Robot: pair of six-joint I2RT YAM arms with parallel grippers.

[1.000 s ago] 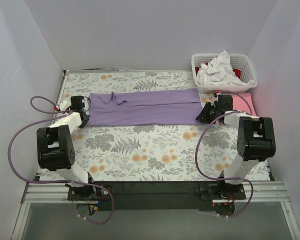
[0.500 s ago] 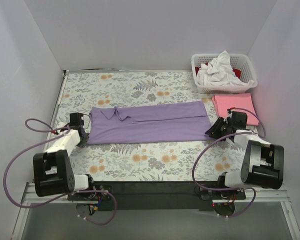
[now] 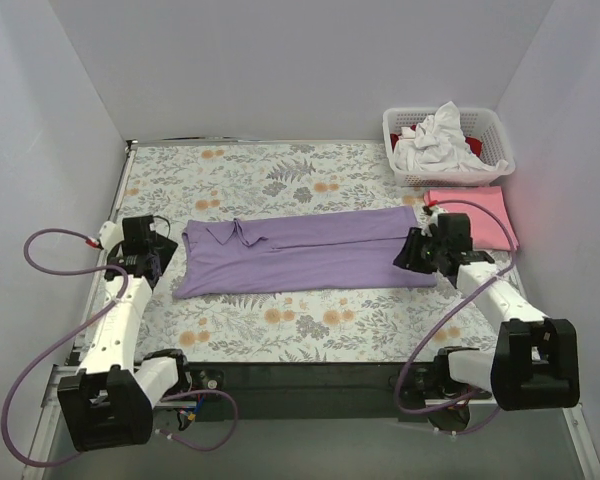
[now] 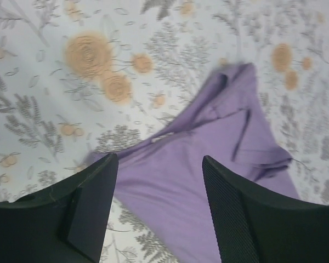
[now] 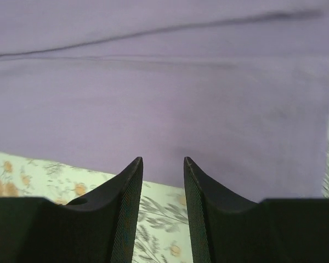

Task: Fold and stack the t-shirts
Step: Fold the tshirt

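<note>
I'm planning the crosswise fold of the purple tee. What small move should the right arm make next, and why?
Probably move the right gripper left over the lavender t-shirt, toward its collar end. The shirt lies as a long flat strip, the right jaws stand apart near its right end holding nothing, and the left gripper is open near the collar end.

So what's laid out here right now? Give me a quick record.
surface: floral cloth
purple shirt: folded into a long strip, lying flat mid-cloth
pink shirt: folded, right side, in front of the basket
basket: far right corner, holds a white shirt and something red
left gripper: open, at the purple shirt's left end, holding nothing
right gripper: open, at its right end, holding nothing
</note>
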